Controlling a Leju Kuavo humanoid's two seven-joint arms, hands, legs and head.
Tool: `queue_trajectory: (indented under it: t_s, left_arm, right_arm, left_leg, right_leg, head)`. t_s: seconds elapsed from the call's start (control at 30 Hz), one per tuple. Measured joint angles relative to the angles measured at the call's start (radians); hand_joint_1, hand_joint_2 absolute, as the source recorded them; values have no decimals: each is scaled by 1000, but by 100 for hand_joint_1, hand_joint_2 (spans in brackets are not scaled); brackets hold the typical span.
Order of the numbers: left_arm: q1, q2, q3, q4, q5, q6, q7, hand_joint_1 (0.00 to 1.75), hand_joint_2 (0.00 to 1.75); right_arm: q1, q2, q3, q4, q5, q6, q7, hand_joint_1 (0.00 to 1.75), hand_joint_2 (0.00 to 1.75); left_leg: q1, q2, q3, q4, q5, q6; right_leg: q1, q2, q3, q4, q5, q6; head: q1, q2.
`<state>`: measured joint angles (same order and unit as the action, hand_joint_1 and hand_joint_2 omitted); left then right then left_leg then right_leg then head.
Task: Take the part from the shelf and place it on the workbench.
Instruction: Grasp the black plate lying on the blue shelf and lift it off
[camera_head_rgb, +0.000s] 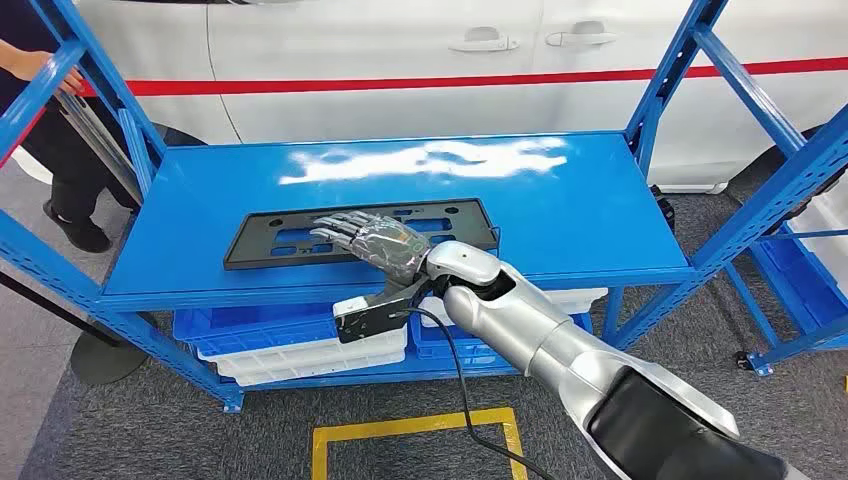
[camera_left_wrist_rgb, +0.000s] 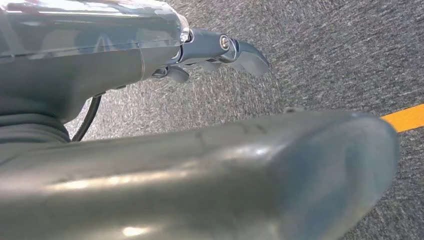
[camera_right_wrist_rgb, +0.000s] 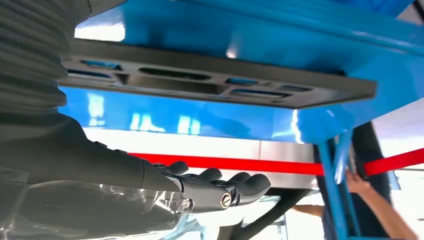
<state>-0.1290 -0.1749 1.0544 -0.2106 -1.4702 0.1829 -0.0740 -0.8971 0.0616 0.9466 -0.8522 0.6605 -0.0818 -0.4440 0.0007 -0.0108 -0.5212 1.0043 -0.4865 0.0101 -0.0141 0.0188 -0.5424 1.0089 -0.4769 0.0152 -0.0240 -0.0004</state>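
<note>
Since the part is still flat on the shelf, this reads as pre-grasp: reach done, no grip yet.

part: black flat plate (camera_head_rgb: 360, 234) with slotted cutouts, lying flat on the blue shelf top (camera_head_rgb: 560, 215), long edge running across the shelf, nearer the front lip than the back. Right wrist view shows a gap between plate and hand.

right hand: right hand (camera_head_rgb: 373, 240) stretched over the middle of the plate, palm down, fingers (camera_right_wrist_rgb: 235, 182) straight and a little spread, holding nothing. Flat pose probably because the plate is thin and low; likely has to press or slide it toward the lip before it can curl under an edge.

left hand: left hand (camera_left_wrist_rgb: 220, 52) hangs by the robot's side over grey carpet. Fingers seen only edge-on; can't tell if wide or curled. Nothing visibly in it.

shelf: blue steel rack; white and blue bins (camera_head_rgb: 290, 345) on the tier below. Front lip is the likely grab zone, as the plate sits closest to it.

person: hand (camera_head_rgb: 45, 65) on the rack's upright at the robot's left, well apart from the plate.

desk: no workbench in sight, so a turn or walk is probably needed after pickup.

risk: thin rigid plate on slick paint could skid away or tip if gripped off-centre.

progress: early; pickup not made.
</note>
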Motion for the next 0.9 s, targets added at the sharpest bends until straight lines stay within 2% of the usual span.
queue_trajectory:
  t_s: [0.4,0.67,0.9]
  left_arm:
    - [-1,-7,-1,0,-8,4,0,0,0]
    - [-10,-19,-8,0,-17,-1,4,0,0]
    - [-11,-23,-8,0,-10,-1,2,0,0]
  right_arm:
    - [10,75,38,51,4,-35,-20,0,175]
    - [6,153,78,122,63,-117,30,0,175]
    - [-6,186,97,180,75,-152,42,0,175]
  left_leg:
    - [0,0,0,0,0,0]
    - [0,0,0,0,0,0]
    - [0,0,0,0,0,0]
  right_leg:
    - [0,0,0,0,0,0]
    - [0,0,0,0,0,0]
    - [0,0,0,0,0,0]
  head:
    - [0,0]
    - [0,0]
    - [0,0]
